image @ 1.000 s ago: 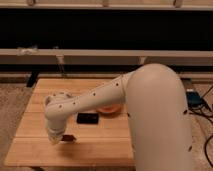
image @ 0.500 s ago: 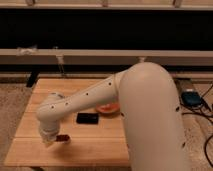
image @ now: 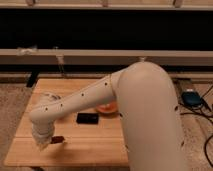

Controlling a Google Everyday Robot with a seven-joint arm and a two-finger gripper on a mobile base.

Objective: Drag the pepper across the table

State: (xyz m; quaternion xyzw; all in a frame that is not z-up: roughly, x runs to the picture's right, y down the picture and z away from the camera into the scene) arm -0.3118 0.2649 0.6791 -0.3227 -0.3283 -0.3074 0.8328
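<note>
The small dark-red pepper [image: 58, 139] lies on the light wooden table [image: 95, 146] near its front left corner. My gripper [image: 44, 143] hangs at the end of the white arm [image: 80, 99], low over the table and right against the pepper's left end. The wrist hides where the gripper meets the pepper, so I cannot tell whether it holds it.
A flat black rectangle [image: 87, 118] lies mid-table, right of the pepper. An orange plate [image: 106, 108] sits behind it, partly hidden by the arm. A clear object [image: 50, 96] stands at the back left. A ledge and dark windows run behind the table. Cables lie on the floor at right.
The arm has swung toward the table's front left, and the pepper has slid left along with the gripper.
</note>
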